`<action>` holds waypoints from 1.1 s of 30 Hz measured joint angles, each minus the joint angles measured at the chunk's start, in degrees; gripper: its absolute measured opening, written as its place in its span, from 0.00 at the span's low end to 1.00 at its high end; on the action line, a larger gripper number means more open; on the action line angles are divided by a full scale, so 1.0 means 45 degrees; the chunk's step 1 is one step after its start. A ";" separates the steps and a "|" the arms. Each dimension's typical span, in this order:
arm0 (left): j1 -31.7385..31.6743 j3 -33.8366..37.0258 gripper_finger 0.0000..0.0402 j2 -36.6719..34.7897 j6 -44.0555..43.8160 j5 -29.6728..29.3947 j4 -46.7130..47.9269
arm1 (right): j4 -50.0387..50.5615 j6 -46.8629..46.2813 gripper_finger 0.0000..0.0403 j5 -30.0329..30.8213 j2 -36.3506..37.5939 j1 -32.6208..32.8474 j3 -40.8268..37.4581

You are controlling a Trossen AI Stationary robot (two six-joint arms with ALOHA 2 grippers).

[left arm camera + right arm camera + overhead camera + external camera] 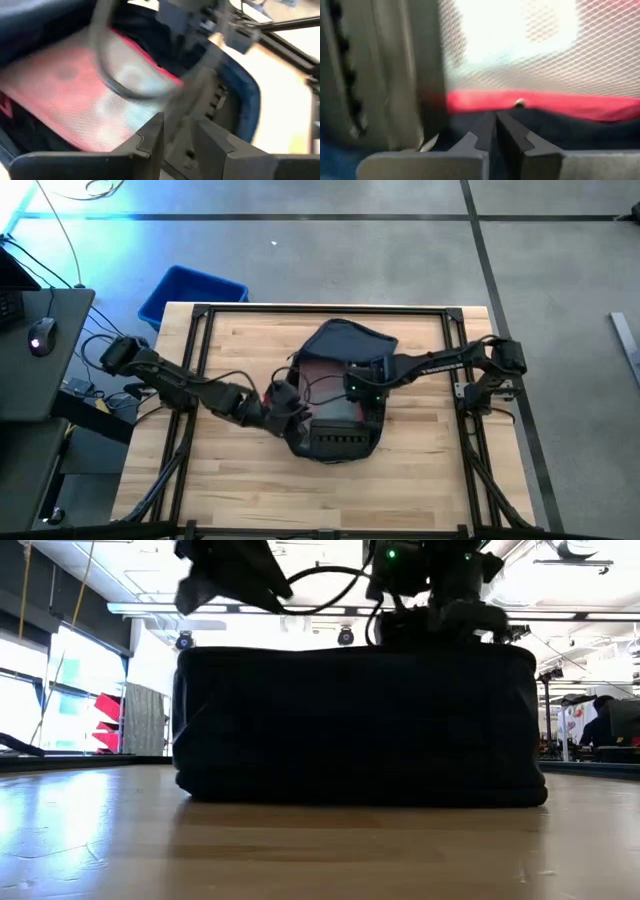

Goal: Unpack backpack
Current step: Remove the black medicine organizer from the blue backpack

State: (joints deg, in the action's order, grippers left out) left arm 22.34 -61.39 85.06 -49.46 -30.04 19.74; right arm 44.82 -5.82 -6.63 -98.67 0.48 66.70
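1. Wooden table [420,480] on a grey floor is seen from above, with the backpack [340,395] lying at the centre of the frame, its flap thrown back toward the upper part.
2. The bag is already unzipped, and a red mesh pouch [65,95] is still seen inside it; nothing unpacked is seen on the tabletop, so the task is judged barely begun.
3. The right gripper [494,131] is seen inside the bag, clenched at the pouch's red edge; whether fabric is actually pinched cannot be told.
4. The left gripper [177,137] is moving over the bag's opening, near the centre of the overhead frame, its fingers slightly apart above the mesh pouch.
5. A blue bin [190,292] is shown at upper left only in the overhead view; in the level view only the bag's dark side is given, and the pouch's mesh is shown only by the wrist cameras.
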 joint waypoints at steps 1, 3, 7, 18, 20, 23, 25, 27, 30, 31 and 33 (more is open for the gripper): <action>0.0280 0.0000 0.18 0.0000 -0.0348 0.0031 -0.0105 | -0.0143 -0.0349 0.00 0.0062 0.0046 0.0105 0.0000; 0.0841 0.0000 0.16 0.0000 -0.0895 0.0128 -0.0352 | -0.0606 -0.0979 0.00 0.0047 0.0107 0.0328 0.0000; 0.1800 0.0000 0.11 0.0034 -0.1529 0.0524 -0.1076 | -0.1986 -0.2136 0.01 0.0045 0.0141 0.0676 -0.0005; 0.2937 0.0000 0.01 0.2672 -0.2836 0.0963 -0.4156 | -0.5469 -0.4186 0.00 -0.0021 -0.1051 0.0897 -0.0005; 0.2829 0.0000 0.01 0.3352 -0.3265 0.1052 -0.4368 | -0.5785 -0.4034 0.00 -0.0704 -0.1184 0.0938 -0.0005; 0.2538 0.0000 0.00 0.4329 -0.3841 0.1378 -0.4412 | -0.5849 -0.3838 0.00 -0.1151 -0.1190 0.1165 -0.0005; 0.2283 0.0000 0.00 0.4928 -0.3996 0.1649 -0.4425 | -0.5794 -0.3900 0.00 -0.1219 -0.1190 0.1309 -0.0005; 0.1991 0.0000 0.00 0.5360 -0.4001 0.2194 -0.4524 | -0.5788 -0.4069 0.00 -0.1179 -0.1190 0.1427 -0.0005; 0.1637 -0.0010 0.00 0.5607 -0.3988 0.2869 -0.4477 | -0.5718 -0.4369 0.00 -0.0659 -0.1122 0.1516 -0.0005; 0.1567 -0.0010 0.00 0.5615 -0.3942 0.2910 -0.4348 | -0.5673 -0.4500 0.00 -0.0544 -0.1073 0.1510 -0.0005; 0.1498 -0.0009 0.00 0.5561 -0.3655 0.2828 -0.4154 | -0.5589 -0.4845 0.00 -0.0520 -0.0910 0.1393 0.0058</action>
State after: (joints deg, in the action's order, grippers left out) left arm 29.08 -61.43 110.08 -65.91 -17.31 1.04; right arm 19.67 -27.62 -8.97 -102.77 6.74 66.96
